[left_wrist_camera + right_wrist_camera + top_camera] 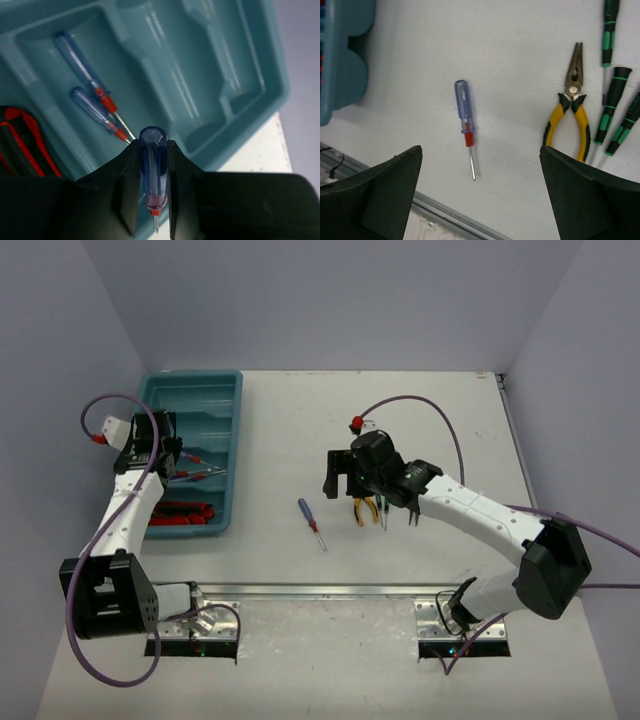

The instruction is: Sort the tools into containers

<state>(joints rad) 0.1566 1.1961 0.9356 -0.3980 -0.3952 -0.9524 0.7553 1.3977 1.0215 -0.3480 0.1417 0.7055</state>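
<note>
Over the teal tray at the far left, the left gripper (153,150) is clenched on a clear blue-handled screwdriver with a red collar (152,175). The handle is pinched upright between the two black fingers (127,175), and its thin metal tip points back toward the wrist. Below it lies the long rectangular teal plastic tray (250,75), divided into parallel compartments. Two more blue-handled, red-collared screwdrivers (82,65) lie side by side in one compartment, their shafts angled toward the gripper. Red-and-black-handled tools (20,140) fill the next compartment, at the near end of the tray in the overhead view. The two far compartments show only bare plastic.

Right of centre, the right gripper (480,200) is released, with its black fingers (380,195) spread wide above the white table (300,420) and nothing between them. On the table below, nearer the left finger, lies a single blue-handled screwdriver (465,125); it is apart from the tray and its shaft points toward the near edge. Well to its right lie yellow-handled needle-nose pliers (572,115), with the jaws pointing away. Just beside the pliers, further right, is a small cluster of thin green-and-black screwdrivers (612,110).
</note>
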